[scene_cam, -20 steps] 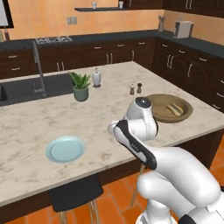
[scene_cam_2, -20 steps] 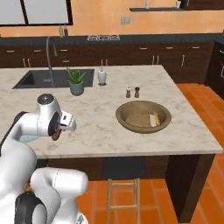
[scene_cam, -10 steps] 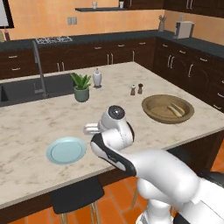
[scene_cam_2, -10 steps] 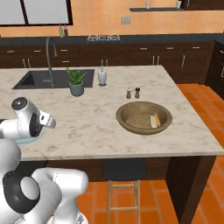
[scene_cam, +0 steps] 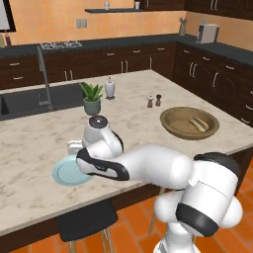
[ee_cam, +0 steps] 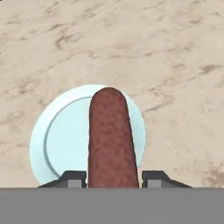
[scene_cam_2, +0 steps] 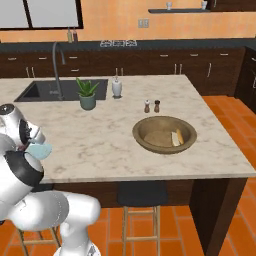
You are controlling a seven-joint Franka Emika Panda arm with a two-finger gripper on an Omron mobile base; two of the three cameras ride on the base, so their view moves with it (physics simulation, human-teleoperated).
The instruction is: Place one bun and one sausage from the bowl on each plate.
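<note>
Gripper (ee_cam: 111,177) clamping sausage (ee_cam: 110,140), above plate (ee_cam: 57,140)

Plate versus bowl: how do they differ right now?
The plate is flat and pale blue; the bowl is deeper, olive-brown and wider. The plate lies bare under the claw, which grips a sausage; the bowl holds buns. Both are round and rest on the counter.
</note>
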